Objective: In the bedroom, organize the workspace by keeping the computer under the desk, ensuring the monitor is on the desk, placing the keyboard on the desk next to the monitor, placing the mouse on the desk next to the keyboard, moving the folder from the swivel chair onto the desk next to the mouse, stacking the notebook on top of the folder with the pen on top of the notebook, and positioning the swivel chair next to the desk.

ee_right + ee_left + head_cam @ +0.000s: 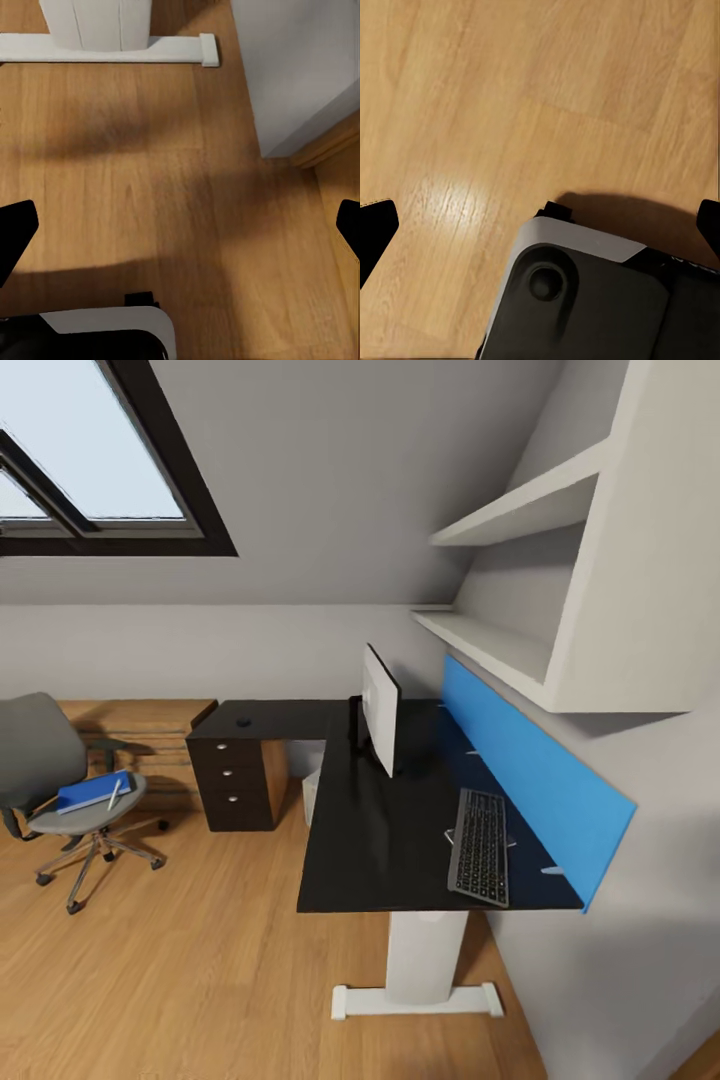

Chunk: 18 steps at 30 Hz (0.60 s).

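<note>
The black-topped desk (360, 840) stands against the right wall. On it the monitor (381, 721) is seen edge-on and the keyboard (479, 847) lies near the blue back panel. A small dark mouse (243, 722) sits on the far wing above the drawers. The pale computer (311, 796) stands under the desk. At the left, the swivel chair (40, 755) carries the blue folder (88, 793) with the white pen (114, 794) on it. The notebook is out of view. My left gripper (540, 229) and right gripper (180, 229) hang open over the wooden floor, holding nothing.
The desk's white foot (105, 46) and a wall corner (300, 82) lie ahead of my right gripper. My own base (585, 300) sits below the left one. White shelves (520, 520) hang over the desk, and a wooden chest (130, 720) stands behind the chair.
</note>
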{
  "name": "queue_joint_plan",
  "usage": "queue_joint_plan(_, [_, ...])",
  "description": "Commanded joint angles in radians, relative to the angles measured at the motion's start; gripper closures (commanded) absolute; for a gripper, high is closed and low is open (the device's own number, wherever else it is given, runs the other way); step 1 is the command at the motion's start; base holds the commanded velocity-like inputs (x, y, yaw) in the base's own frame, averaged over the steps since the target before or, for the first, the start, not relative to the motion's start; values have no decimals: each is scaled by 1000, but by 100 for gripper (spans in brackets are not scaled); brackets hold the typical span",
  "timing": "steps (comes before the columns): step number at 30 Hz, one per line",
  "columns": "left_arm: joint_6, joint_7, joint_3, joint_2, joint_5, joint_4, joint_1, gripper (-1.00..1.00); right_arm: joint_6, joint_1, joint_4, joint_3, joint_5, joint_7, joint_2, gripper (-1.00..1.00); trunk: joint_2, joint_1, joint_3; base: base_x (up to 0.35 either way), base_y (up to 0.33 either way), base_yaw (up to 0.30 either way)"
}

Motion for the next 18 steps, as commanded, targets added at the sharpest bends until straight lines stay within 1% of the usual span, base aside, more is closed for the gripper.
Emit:
queue_joint_plan(1, [-2,5,-8,0,6,0,-1,-100,1,-1,2,-1,7,-5,0,-100,-1,0,-2,0,-118,105])
queue_joint_plan(4, [-2,5,-8,0,7,0,-1,-100,23,-1,1,0,7,-5,-1,-100,-1,0,-2,0,-77,68])
queue_joint_plan(6, [-2,5,-8,0,7,0,-1,-100,61,-1,0,0,7,-4,-3,-100,-1,0,-2,0,-40,35])
queue_joint_plan(9, [-2,5,-8,0,8,0,-1,-100,87,-1,-2,0,7,-4,-3,-100,-1,0,-2,0,-20,18])
queue_joint_plan(18, [-2,5,-8,0,8,0,-1,-100,119,-1,-3,2,11,-2,-4,-100,-1,0,-2,0,-5,4])
